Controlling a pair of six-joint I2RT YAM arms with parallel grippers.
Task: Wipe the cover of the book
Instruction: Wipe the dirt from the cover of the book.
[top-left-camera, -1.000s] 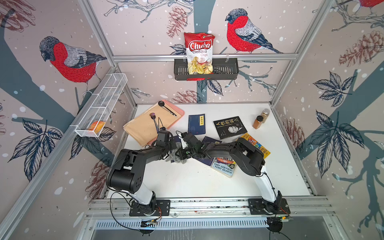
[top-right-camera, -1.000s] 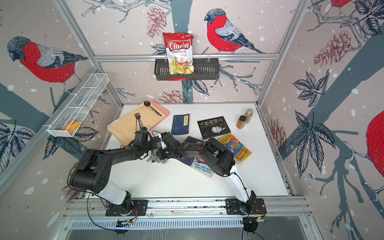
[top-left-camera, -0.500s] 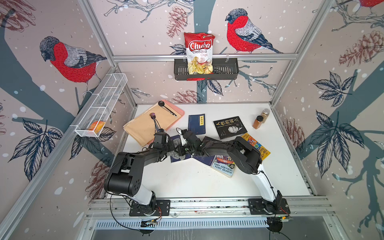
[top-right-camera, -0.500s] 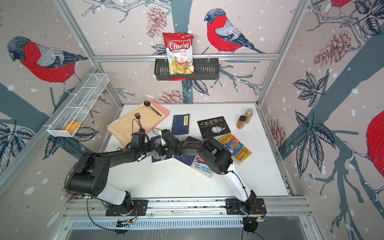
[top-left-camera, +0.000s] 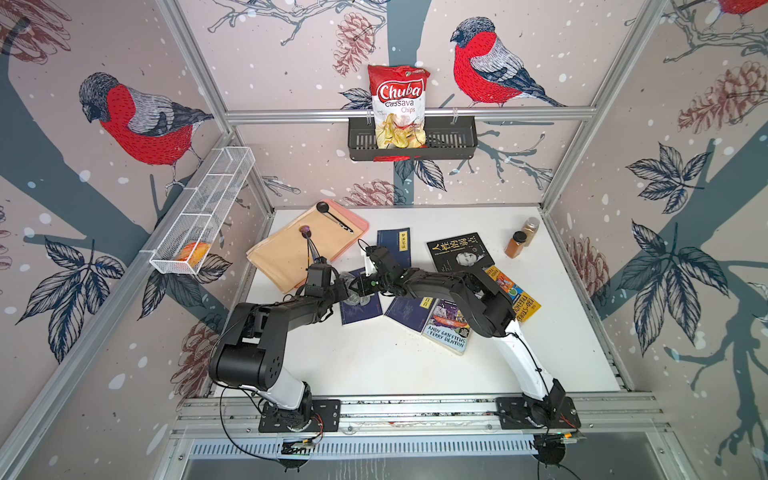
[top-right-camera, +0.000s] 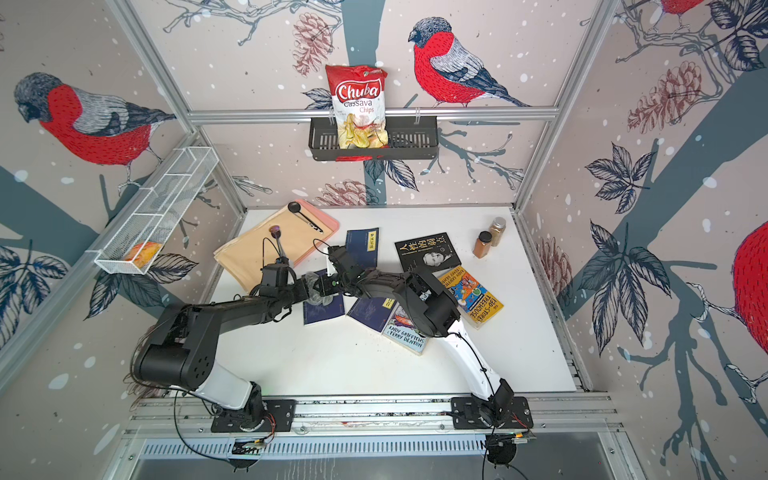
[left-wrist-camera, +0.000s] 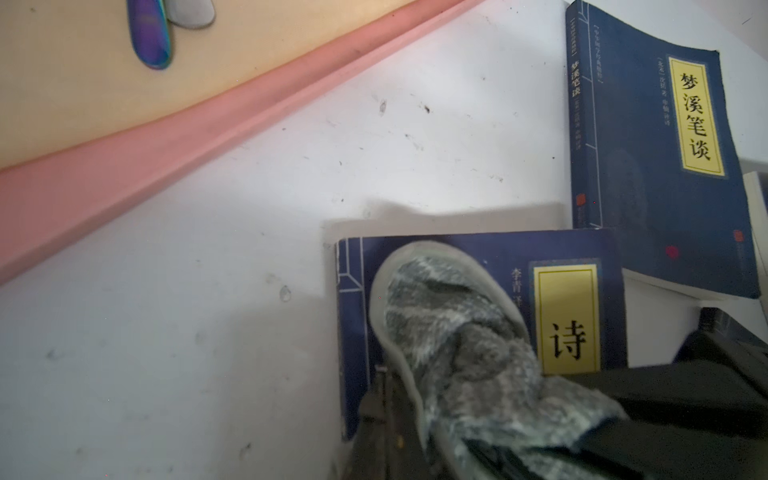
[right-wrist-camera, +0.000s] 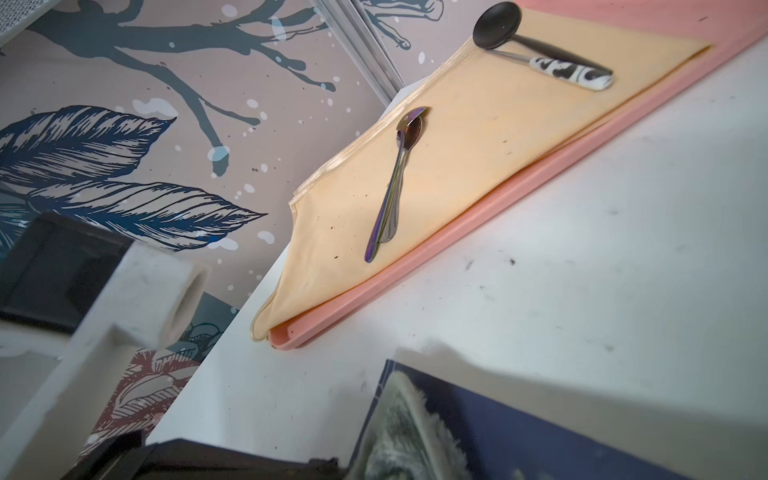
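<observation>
A dark blue book (top-left-camera: 361, 312) (top-right-camera: 324, 312) with a yellow title label (left-wrist-camera: 567, 320) lies flat left of the table's middle. A crumpled grey cloth (top-left-camera: 354, 296) (left-wrist-camera: 457, 353) rests on the far half of its cover. My left gripper (top-left-camera: 345, 291) (left-wrist-camera: 415, 395) is shut at the book's left edge and reaches in from the left. My right gripper (top-left-camera: 360, 286) (top-right-camera: 322, 286) is shut and comes from the right, its tip beside the cloth (right-wrist-camera: 403, 436) over the book (right-wrist-camera: 540, 424). Whether it pinches the cloth is hidden.
A pink tray (top-left-camera: 357, 226) with a beige cloth and spoons sits at the back left. Other books lie close: blue (top-left-camera: 395, 245), black (top-left-camera: 457, 251), blue (top-left-camera: 409, 309), Andy Griffiths (top-left-camera: 449, 328), yellow (top-left-camera: 515, 293). Two spice jars (top-left-camera: 515, 243) stand at the back right.
My right gripper and the cloth have slid together away from the front edge toward the back of the book. The near part of the cover now shows.
</observation>
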